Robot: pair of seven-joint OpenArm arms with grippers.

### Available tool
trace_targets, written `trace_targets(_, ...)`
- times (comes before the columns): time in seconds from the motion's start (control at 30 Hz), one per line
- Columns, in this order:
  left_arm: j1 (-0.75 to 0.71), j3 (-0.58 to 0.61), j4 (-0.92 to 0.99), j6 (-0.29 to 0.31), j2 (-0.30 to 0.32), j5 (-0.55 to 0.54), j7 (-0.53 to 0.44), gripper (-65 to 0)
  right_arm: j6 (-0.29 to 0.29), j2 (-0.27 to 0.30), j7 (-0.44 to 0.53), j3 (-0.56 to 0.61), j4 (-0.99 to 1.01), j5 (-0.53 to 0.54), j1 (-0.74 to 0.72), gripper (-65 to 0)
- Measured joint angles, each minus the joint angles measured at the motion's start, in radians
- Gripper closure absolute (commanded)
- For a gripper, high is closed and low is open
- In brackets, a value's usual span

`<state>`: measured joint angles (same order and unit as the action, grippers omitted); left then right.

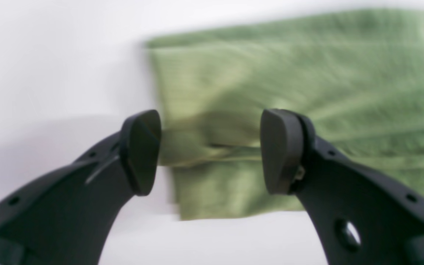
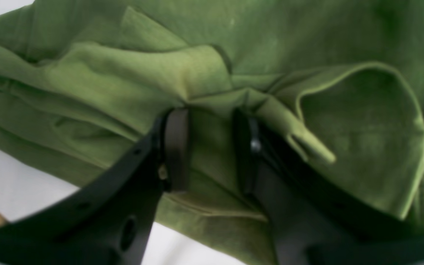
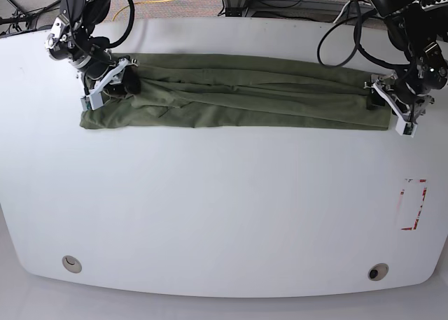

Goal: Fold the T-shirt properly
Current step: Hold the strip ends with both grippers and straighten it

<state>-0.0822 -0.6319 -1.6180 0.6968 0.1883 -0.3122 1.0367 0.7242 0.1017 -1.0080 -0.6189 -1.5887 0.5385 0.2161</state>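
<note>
Across the far half of the white table (image 3: 224,215) the T-shirt (image 3: 231,92) lies as a long, narrow olive band, folded lengthwise and running almost from one arm to the other. Long creases run along it, and its end on the base view's left looks wider and more rumpled than the other end.

At that rumpled end sits the right gripper (image 2: 206,147), low over the cloth. From its wrist camera the two dark fingers (image 2: 175,147) stand a narrow way apart with a ridge of green fabric between them, folds bunching up just ahead of the tips. A hemmed edge curls over beside the finger on that view's right. The pads appear to press the cloth, though the blur does not let me say how firmly it is pinched.

At the opposite end, on the base view's right, the left gripper (image 1: 210,151) is at the shirt's short edge. Its wrist view shows the jaws wide apart, the pads (image 1: 142,151) clear of each other, and the layered corner of the shirt (image 1: 289,92) lying flat on the table beyond and between them. Nothing is held there; whether the tips touch the cloth cannot be told, since the picture is smeared.

Near the table's right edge in the base view is a small red-marked rectangle (image 3: 413,204), well apart from the shirt. Two round fittings (image 3: 71,263) sit near the table's front edge.
</note>
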Motion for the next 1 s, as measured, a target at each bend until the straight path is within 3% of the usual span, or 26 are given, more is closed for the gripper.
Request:
trace_targets(0.1, 0.027, -0.075, 0.003, 0.000, 0.008, -0.092, 0.103, -40.8, 0.000, 0.041, 0.006, 0.028, 0.035, -0.027, -0.038, -19.7)
trace_targets(0.3, 0.038, -0.183, 0.004, 0.000, 0.037, -0.268, 0.209, -51.3, -0.002, 0.057, -0.003, 0.032, 0.045, -0.049, -0.068, -19.7)
trace_targets(0.6, 0.008, -0.102, 0.119, 0.000, 0.024, -0.352, 0.224, -51.3, -0.013, 0.056, -0.017, 0.032, 0.044, -0.079, -0.093, -19.7)
trace_targets(0.83, 0.018, -0.121, 0.239, 0.004, 0.037, -0.375, 0.162, -51.3, -0.016, 0.056, -0.016, 0.031, 0.044, -0.071, -0.090, -19.7)
trace_targets(0.93, 0.019, -0.120, 0.247, 0.004, 0.036, -0.378, 0.146, -49.2, -0.017, 0.055, -0.018, 0.032, 0.024, -0.085, -0.085, -19.7)
trace_targets(1.0, 0.018, -0.109, 0.248, 0.004, 0.034, -0.380, 0.144, -37.4, -0.017, 0.054, -0.024, 0.032, 0.018, -0.087, -0.084, -19.7)
